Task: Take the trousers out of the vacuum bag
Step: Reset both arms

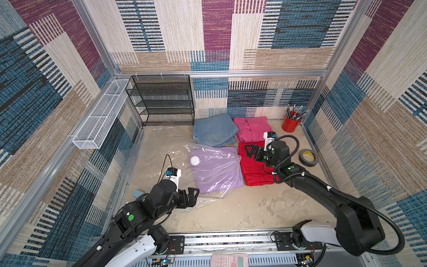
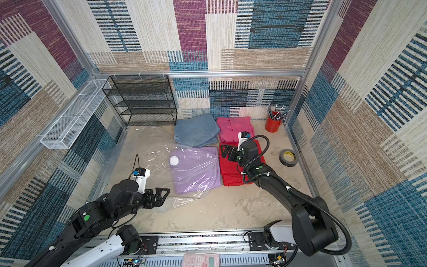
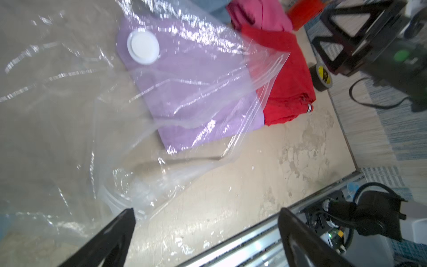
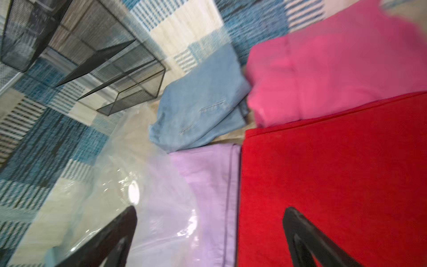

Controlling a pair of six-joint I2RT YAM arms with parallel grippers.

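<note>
The see-through vacuum bag (image 1: 166, 148) (image 2: 147, 152) lies crinkled on the table, its white valve cap (image 1: 194, 160) (image 3: 143, 47) facing up. Lilac trousers (image 1: 217, 171) (image 3: 196, 92) (image 4: 208, 185) lie mostly under its plastic, one long edge sticking out beside the red trousers (image 1: 254, 171) (image 4: 335, 161). Denim trousers (image 1: 215, 133) (image 4: 201, 104) and pink trousers (image 1: 251, 129) (image 4: 335, 69) lie outside the bag at the back. My left gripper (image 1: 195, 196) (image 2: 165, 195) (image 3: 206, 210) is open and empty over the bag's near corner. My right gripper (image 1: 250, 152) (image 2: 225, 151) (image 4: 210, 209) is open and empty above the lilac-red seam.
A black mesh shelf (image 1: 161, 99) stands at the back left, with a white wire basket (image 1: 99, 115) on the left wall. A red cup of pens (image 1: 290, 124) and a tape roll (image 1: 308, 157) sit at the right. A pink calculator (image 1: 228, 260) lies on the front rail.
</note>
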